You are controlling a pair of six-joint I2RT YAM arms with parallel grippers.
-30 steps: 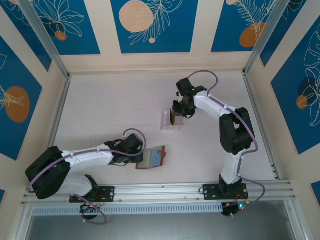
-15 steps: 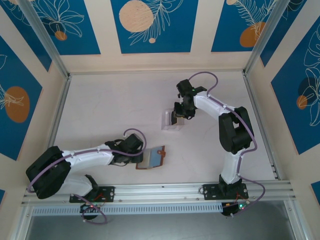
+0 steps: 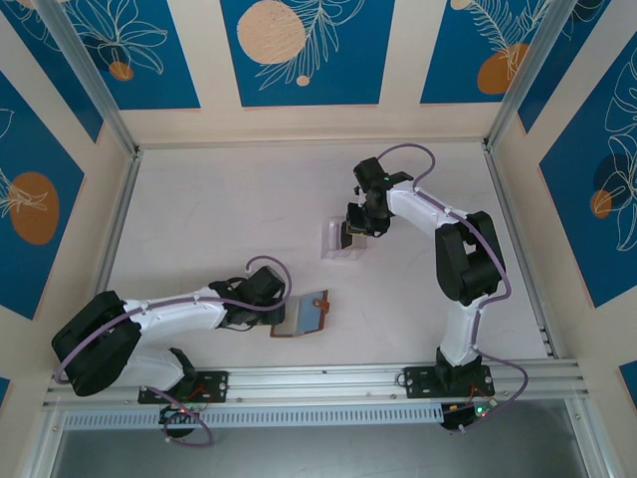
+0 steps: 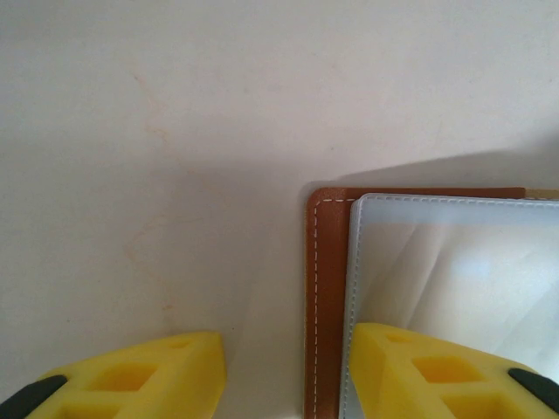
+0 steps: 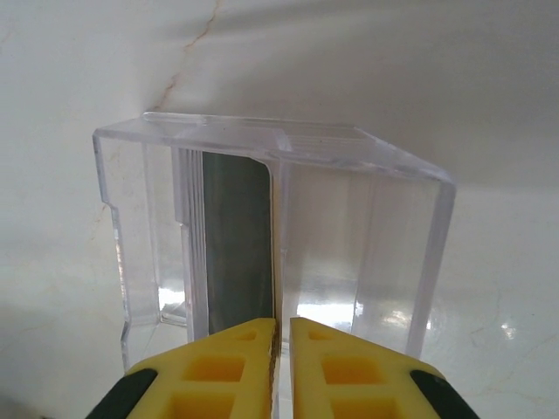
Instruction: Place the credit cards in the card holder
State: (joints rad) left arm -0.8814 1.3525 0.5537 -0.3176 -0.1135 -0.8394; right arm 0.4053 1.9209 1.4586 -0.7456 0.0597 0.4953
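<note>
- The right gripper (image 5: pixel 281 330) has its jaws clenched almost together on the thin edge of a dark card (image 5: pixel 238 244).
- This dark card stands upright in a slot of a clear stand (image 5: pixel 367 253), and we see its face just left of the jaw line.
- We cannot tell whether more cards stand behind it.
- The clear stand sits about the middle of the table (image 3: pixel 219 199), a little toward the right edge.
- The left gripper (image 4: pixel 284 362) has its jaws released and well apart, grasping nothing.
- One of its fingers (image 4: pixel 157 375) is over bare table, and the other is over the pale inside pocket of the wallet (image 4: pixel 327 262).
- The wallet lies open and flat near the near edge of the table, around the middle of that edge and well apart from the clear stand.
</note>
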